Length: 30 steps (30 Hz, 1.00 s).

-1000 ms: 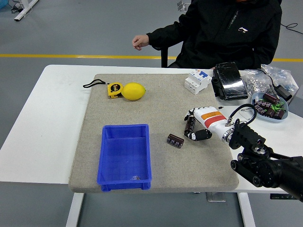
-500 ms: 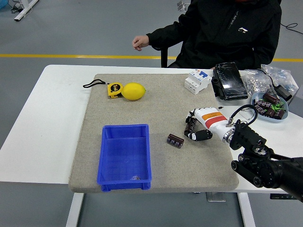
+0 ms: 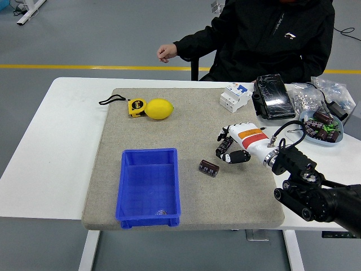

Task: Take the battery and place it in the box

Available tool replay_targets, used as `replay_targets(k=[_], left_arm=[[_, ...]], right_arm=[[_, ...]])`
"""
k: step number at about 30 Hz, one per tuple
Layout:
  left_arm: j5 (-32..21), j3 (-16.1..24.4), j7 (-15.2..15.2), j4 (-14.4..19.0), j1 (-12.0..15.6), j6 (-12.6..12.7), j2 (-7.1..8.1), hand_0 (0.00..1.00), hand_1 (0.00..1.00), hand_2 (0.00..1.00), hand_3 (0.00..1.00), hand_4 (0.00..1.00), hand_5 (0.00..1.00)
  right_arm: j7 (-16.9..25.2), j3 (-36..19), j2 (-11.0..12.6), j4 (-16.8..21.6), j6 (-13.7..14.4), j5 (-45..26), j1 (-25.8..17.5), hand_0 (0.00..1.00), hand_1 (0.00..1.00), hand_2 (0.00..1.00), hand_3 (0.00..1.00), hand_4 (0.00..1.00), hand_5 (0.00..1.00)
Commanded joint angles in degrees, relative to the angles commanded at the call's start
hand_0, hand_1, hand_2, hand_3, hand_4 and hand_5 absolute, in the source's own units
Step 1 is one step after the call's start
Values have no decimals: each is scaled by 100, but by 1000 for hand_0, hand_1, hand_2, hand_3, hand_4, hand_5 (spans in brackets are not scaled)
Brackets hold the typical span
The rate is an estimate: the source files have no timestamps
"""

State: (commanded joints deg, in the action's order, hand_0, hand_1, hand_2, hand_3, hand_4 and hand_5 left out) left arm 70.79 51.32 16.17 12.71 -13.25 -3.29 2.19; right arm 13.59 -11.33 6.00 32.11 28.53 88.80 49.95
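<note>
We see bare mat (image 3: 192, 121) mid-table, passable. Blue box (image 3: 149, 186) blocks near edge; lemon (image 3: 159, 109), tape measure (image 3: 135, 107) toward far-left corner; breaker (image 3: 235, 97), black pack (image 3: 273, 97), parts tray (image 3: 321, 125) crowd far-right corner.

We note the person (image 3: 271, 39) is cut off above the shoulders by the top edge. The right arm (image 3: 321, 195) runs out at the lower right corner. A small object in the blue box (image 3: 149, 186), near its front wall, is too small to identify.
</note>
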Motion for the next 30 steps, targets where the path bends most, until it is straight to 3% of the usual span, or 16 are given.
replay_targets(k=[7, 15, 23, 25, 30], left_arm=[[39, 52, 14, -4, 7, 2, 16, 769, 755, 751, 603, 657, 587], [158, 168, 47, -8, 43, -9, 35, 769, 754, 752, 602, 657, 587], [278, 291, 95, -3, 77, -34, 64, 769, 753, 750, 601, 656, 586], [285, 300, 102, -2, 73, -36, 68, 769, 753, 750, 600, 657, 588], [307, 328, 120, 3, 52, -40, 79, 769, 753, 750, 600, 657, 588]], right_arm=[[-55, -202, 97, 369, 25, 236, 30, 312, 457, 568, 557, 661, 212], [-254, -479, 128, 1541, 155, 764, 108, 312, 458, 569, 557, 657, 210], [-539, -267, 41, 2798, 167, 1050, 103, 312, 461, 570, 558, 655, 211], [-600, -161, 17, 3024, 126, 1078, 107, 362, 486, 583, 563, 669, 204], [-772, 129, -105, 3324, -122, 1198, 141, 362, 486, 583, 563, 669, 204]])
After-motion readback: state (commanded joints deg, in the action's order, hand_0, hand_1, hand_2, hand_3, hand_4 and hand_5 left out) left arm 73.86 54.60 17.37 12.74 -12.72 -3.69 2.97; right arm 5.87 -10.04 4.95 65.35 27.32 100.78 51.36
